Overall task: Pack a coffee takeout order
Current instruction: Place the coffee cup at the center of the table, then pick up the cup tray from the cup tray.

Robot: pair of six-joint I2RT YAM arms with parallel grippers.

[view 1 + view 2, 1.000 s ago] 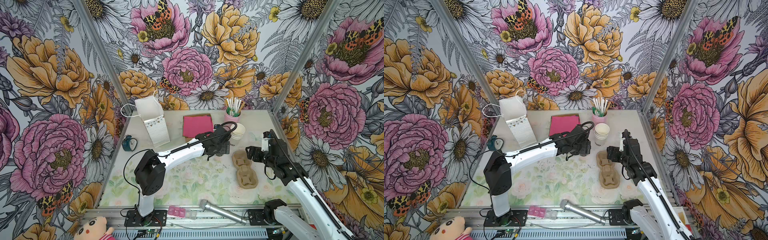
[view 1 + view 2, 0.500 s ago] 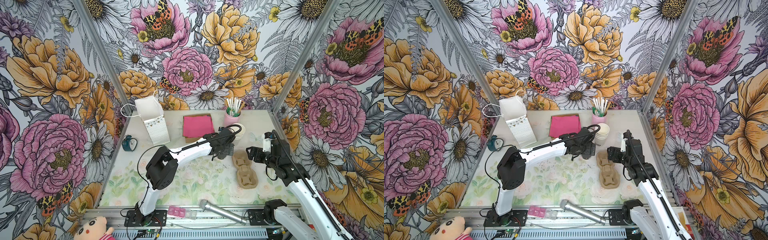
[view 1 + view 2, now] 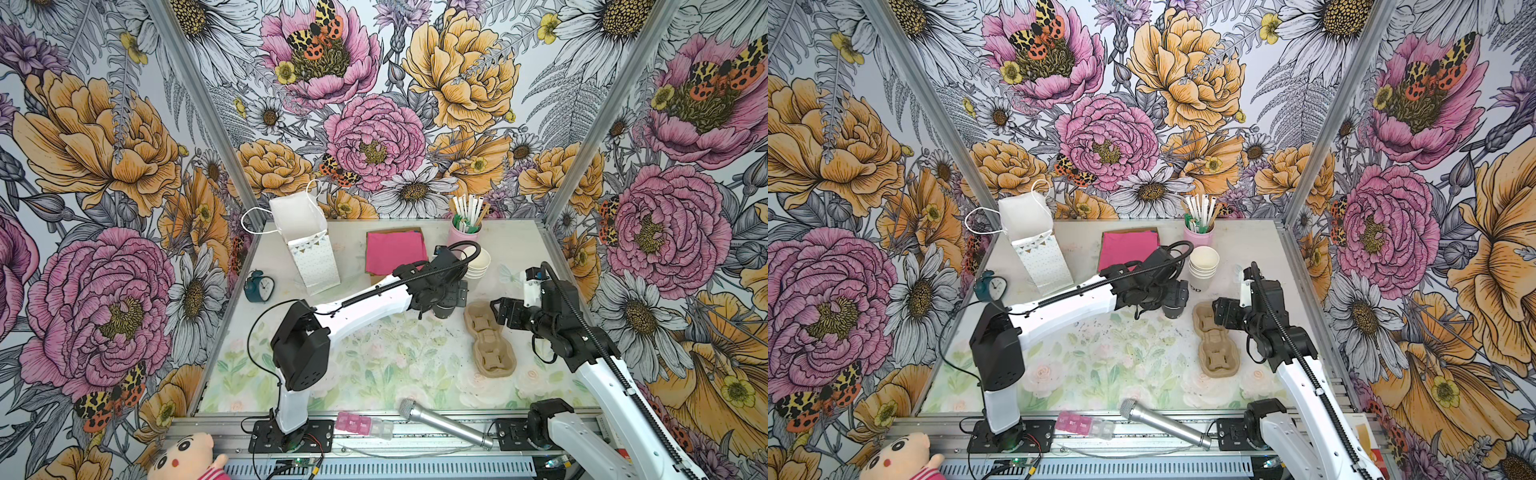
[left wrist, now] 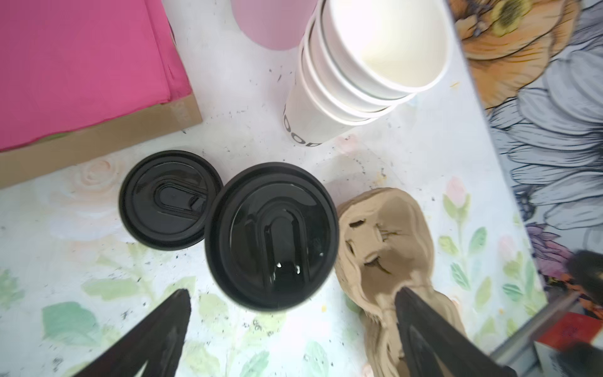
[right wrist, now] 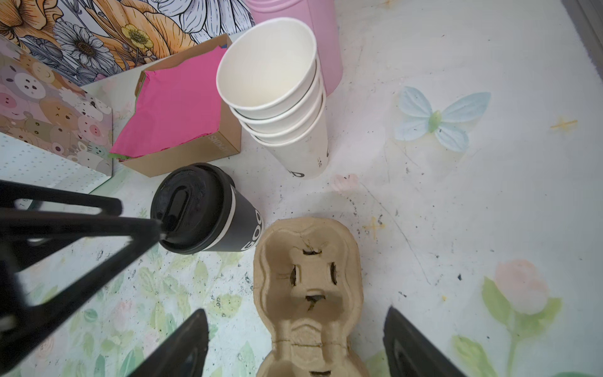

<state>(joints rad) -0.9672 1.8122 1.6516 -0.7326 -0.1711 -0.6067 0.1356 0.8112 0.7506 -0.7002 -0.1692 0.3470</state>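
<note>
On the left side of the table [image 3: 374, 353] stands a white paper bag [image 3: 309, 249], open at the top. Next to it the pink napkin [image 3: 395, 251] lies on its pile in a cardboard box [image 4: 98, 147], not taken yet.

Then comes the left gripper [image 4: 292, 295]. Its fingers have just spread a bit wider, and they hold nothing. Under them stands a dark paper cup [image 5: 241, 228] with a black lid [image 4: 270, 235] on top. A spare lid [image 4: 169, 199] lies flat just beside it, and a stack of white cups [image 3: 1203, 266] stands behind.

To the right lies the brown cup carrier [image 3: 488, 336], with both holes empty. The right gripper [image 5: 295, 311] hangs over the end nearest the dark cup, with its fingers wide and nothing in them.

I think the lid is on and let go, so the cup looks ready to go into the carrier.
</note>
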